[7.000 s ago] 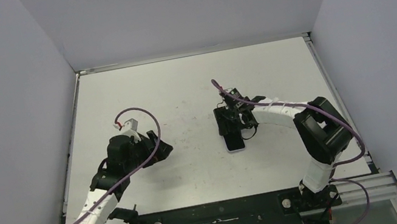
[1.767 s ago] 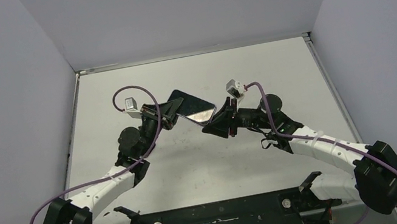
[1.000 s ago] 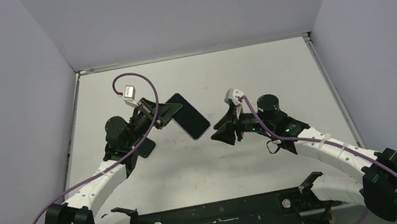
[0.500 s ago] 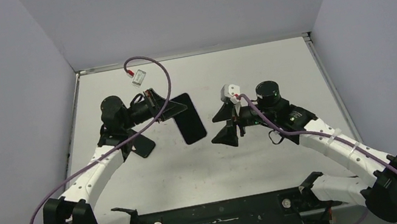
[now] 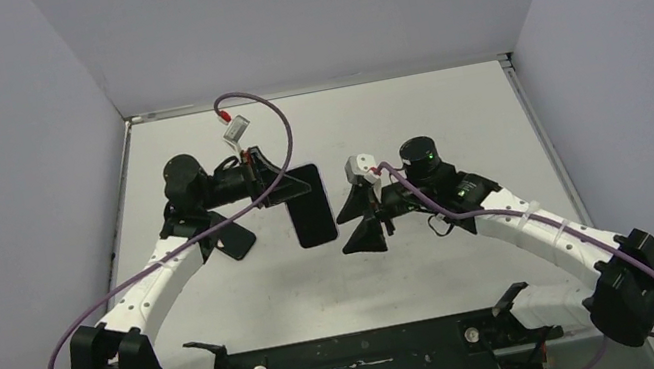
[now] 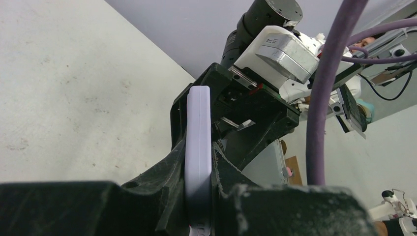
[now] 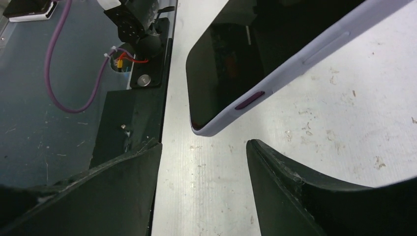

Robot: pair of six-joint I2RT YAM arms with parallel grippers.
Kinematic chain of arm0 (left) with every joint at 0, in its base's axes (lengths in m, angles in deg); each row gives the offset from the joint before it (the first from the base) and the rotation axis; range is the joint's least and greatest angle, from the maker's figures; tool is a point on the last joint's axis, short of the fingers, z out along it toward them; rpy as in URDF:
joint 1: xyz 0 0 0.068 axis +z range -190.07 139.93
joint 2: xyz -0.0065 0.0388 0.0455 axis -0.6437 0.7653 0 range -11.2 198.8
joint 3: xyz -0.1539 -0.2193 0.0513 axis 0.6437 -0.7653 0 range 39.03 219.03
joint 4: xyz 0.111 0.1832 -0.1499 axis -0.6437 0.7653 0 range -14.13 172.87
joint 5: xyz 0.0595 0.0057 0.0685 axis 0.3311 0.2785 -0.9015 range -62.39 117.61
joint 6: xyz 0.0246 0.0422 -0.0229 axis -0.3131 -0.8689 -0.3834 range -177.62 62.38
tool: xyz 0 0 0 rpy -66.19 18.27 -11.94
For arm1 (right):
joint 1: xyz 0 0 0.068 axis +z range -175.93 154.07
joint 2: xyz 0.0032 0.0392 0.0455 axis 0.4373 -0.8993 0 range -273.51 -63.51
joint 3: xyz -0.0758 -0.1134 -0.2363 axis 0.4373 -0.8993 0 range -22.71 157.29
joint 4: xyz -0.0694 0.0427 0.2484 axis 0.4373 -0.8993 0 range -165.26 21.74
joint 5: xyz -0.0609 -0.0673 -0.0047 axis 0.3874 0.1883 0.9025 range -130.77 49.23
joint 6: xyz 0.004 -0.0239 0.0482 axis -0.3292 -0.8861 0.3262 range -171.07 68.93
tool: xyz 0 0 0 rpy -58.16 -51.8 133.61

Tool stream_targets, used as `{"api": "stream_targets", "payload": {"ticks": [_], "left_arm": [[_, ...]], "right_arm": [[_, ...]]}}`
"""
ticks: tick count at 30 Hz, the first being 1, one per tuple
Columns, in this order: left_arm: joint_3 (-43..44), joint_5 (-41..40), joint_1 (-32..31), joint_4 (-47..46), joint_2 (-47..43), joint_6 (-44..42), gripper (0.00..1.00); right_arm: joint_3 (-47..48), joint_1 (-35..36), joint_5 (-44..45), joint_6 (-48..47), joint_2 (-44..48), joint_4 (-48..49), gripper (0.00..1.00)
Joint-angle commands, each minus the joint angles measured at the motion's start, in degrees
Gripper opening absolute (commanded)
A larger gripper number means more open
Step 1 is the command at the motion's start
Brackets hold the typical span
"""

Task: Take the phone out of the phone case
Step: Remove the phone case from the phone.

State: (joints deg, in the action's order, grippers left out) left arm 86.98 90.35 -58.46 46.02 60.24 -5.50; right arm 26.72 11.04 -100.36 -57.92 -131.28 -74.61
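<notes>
The phone (image 5: 310,206), dark screen up, sits in its lavender phone case (image 7: 295,63) and hangs above the table. My left gripper (image 5: 275,188) is shut on the phone's far end. In the left wrist view the case's pale edge (image 6: 198,113) stands pinched between the jaws of that gripper (image 6: 199,157). My right gripper (image 5: 345,232) is open just right of the phone's near end, touching nothing. In the right wrist view the case's rounded corner (image 7: 206,130) floats just beyond the gap of the open right gripper (image 7: 204,145), and the screen (image 7: 231,64) shows dark.
The white table (image 5: 411,109) is walled at the back and both sides. A black base plate (image 5: 364,361) runs along the near edge. The left arm's purple cable (image 5: 276,117) loops above the phone. The right wrist (image 6: 265,59) fills the space behind the phone in the left wrist view.
The left arm has swung the phone so that it now points toward the near edge. The right gripper has moved left and nearer, under the phone's near end, with its jaws closer together.
</notes>
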Motion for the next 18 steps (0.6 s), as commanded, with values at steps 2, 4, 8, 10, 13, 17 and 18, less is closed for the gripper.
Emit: {"api": "stream_targets", "payload": {"ticks": [2, 4, 8, 10, 13, 17, 18], "left_arm": [[3.87, 3.08, -1.01, -7.05, -0.73, 1.36, 0.0], [4.03, 3.46, -1.41, -7.28, -0.85, 1.45, 0.0], [4.35, 4.19, -1.6, -7.31, -1.01, 1.5, 0.0], [4.52, 4.55, -1.73, -7.33, -0.96, 1.62, 0.0], [4.46, 5.11, -2.06, -7.58, -0.87, 2.12, 0.0], [4.58, 5.61, -2.17, -7.01, -0.54, 3.2, 0.0], [4.61, 5.91, -2.17, -6.75, -0.39, 3.42, 0.0]], "right_arm": [[4.27, 1.89, -3.56, -3.14, -1.6, 4.59, 0.62], [4.93, 2.49, -3.79, -3.69, -2.44, 4.4, 0.59], [6.64, 3.4, -4.15, -4.76, -4.32, 2.47, 0.5], [7.48, 4.03, -4.15, -6.38, -5.25, 0.84, 0.45], [7.74, 4.54, -4.02, -7.53, -5.7, -0.22, 0.33], [7.68, 5.22, -3.85, -8.88, -5.41, -0.29, 0.16], [7.69, 5.4, -3.82, -9.41, -5.1, -0.33, 0.13]]}}
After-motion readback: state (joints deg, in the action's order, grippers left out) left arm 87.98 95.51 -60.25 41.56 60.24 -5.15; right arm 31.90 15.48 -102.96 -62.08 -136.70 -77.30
